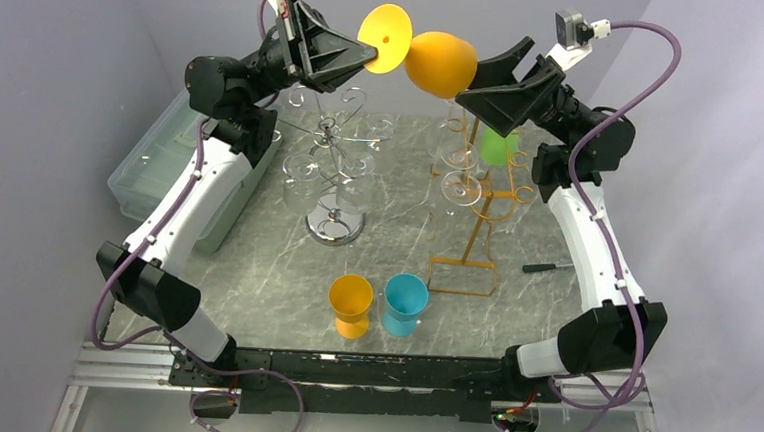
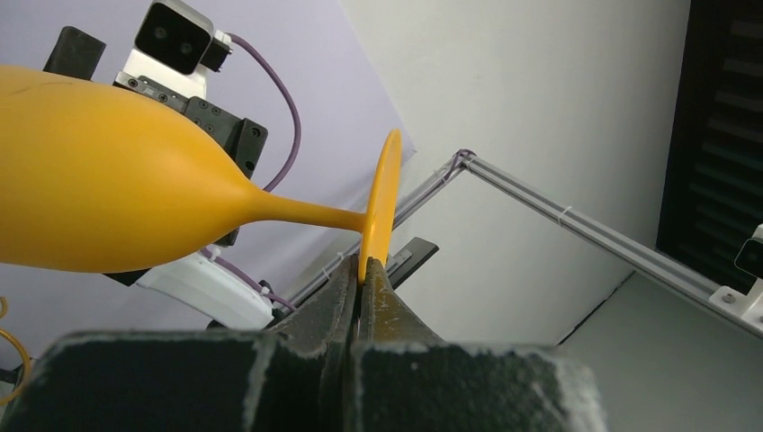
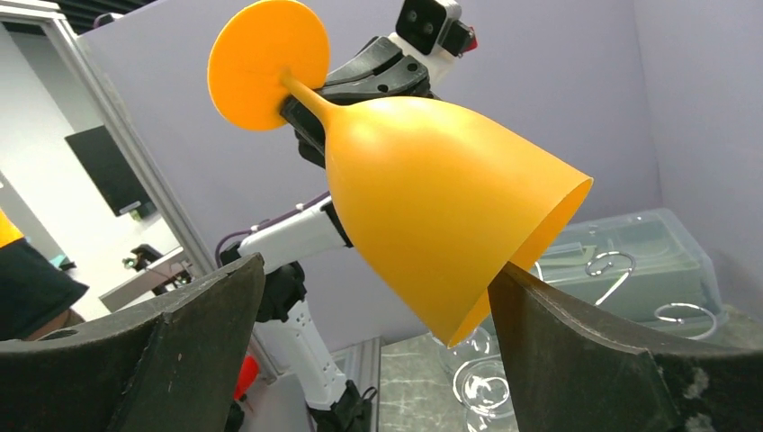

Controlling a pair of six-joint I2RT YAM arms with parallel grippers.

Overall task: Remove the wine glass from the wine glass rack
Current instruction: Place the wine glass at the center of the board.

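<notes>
left gripper [image 2: 364,274]: clamped tight on the foot rim of the wine glass [image 1: 439,63], stem level, apparently to present the bowl | right gripper [image 3: 373,288]: jaws wide, straddling the bowl, not closed | judged: handover pending

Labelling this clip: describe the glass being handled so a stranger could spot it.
Look above the far end of the marble table, where the arms meet. The orange wine glass hangs sideways, its foot pinched by the jaws of the left gripper. It alone is airborne; the other orange cup stands on the table.
</notes>
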